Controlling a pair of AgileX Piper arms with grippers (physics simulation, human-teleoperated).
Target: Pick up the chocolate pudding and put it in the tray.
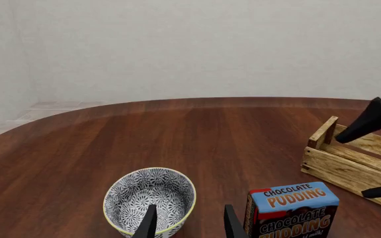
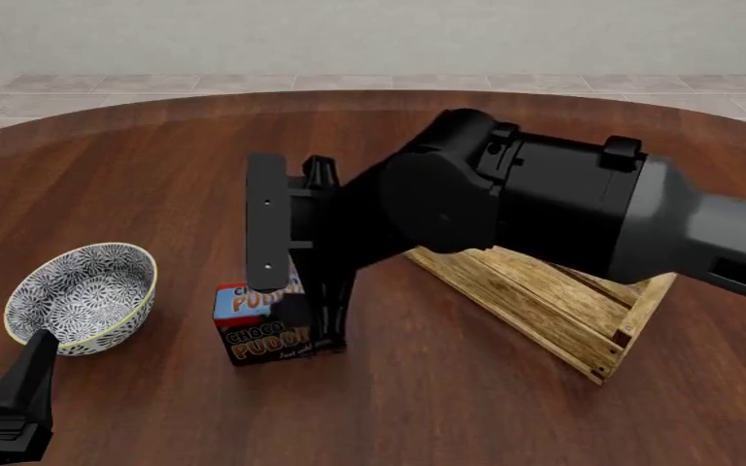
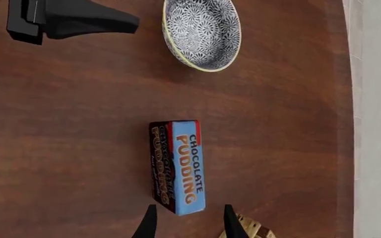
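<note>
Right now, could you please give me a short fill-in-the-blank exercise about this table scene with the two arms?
1. The small blue-and-brown chocolate pudding carton stands between the round grey-patterned bowl and the light-wood slatted ____.
2. The open right end effector hovers over the ____.
3. The bowl's rim is coloured ____.
4. The carton rests on the dark wooden ____, not inside the crate.

Missing words: tray; carton; yellow; table

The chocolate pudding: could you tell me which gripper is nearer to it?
Right. The right gripper hangs open just above the chocolate pudding; the left gripper sits off beyond the bowl.
</note>
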